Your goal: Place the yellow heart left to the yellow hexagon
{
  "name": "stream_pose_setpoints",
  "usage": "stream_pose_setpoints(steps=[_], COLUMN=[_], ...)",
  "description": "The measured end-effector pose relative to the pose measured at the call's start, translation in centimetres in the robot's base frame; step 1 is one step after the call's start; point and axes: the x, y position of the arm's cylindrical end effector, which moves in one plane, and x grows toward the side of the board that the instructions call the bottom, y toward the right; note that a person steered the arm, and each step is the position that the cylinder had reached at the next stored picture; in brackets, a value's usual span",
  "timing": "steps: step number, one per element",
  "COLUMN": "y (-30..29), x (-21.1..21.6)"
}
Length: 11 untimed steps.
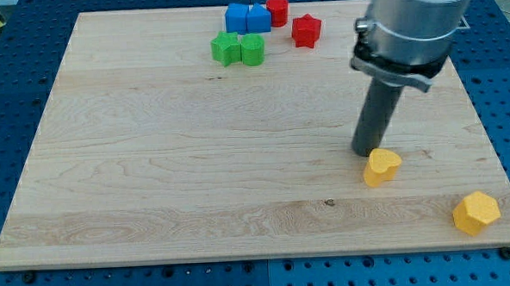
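The pale wooden worktop [170, 164] carries eight small blocks: two blue, two green, two red and two yellow. At its twelve o'clock edge sit a blue cube-like block [236, 17], a blue pointed block [258, 18], a red cylinder [277, 10], a red star-shaped block [306, 30], a green star-shaped block [226, 48] and a green rounded block [253, 50]. The yellow hexagon [476, 213] lies toward five o'clock. The yellow heart [382, 166] lies near four o'clock, well apart from the hexagon. There is no hand to spread or press together; my tip [365, 152] stands just beside the heart, at its eleven o'clock.
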Motion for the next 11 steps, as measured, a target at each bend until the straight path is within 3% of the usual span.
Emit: stream_pose_setpoints(steps=[2,3,6,8,11], y=[0.8,0.4,2.1,3.6,5.0], x=[3.6,0.0,7.0,3.3,6.4])
